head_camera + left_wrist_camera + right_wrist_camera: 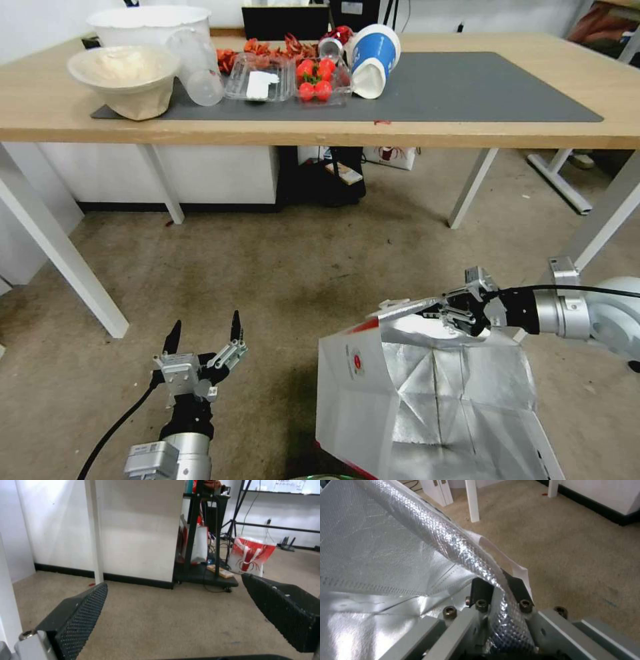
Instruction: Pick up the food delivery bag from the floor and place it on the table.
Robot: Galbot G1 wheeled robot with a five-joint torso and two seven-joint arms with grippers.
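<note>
One food delivery bag point(427, 400) stands on the floor point(280, 267) in front of the table point(467, 120), mouth open, foil lining showing. The right pincer point(445, 311) is clamped on the bag's upper rim. The left pincer point(203, 330) hovers beside it, two fingers point(80, 615) spread wide, holding nothing.

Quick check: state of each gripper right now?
Left gripper: open, empty, above the floor.
Right gripper: shut on the food delivery bag, pinching its foil-lined top edge.
</note>
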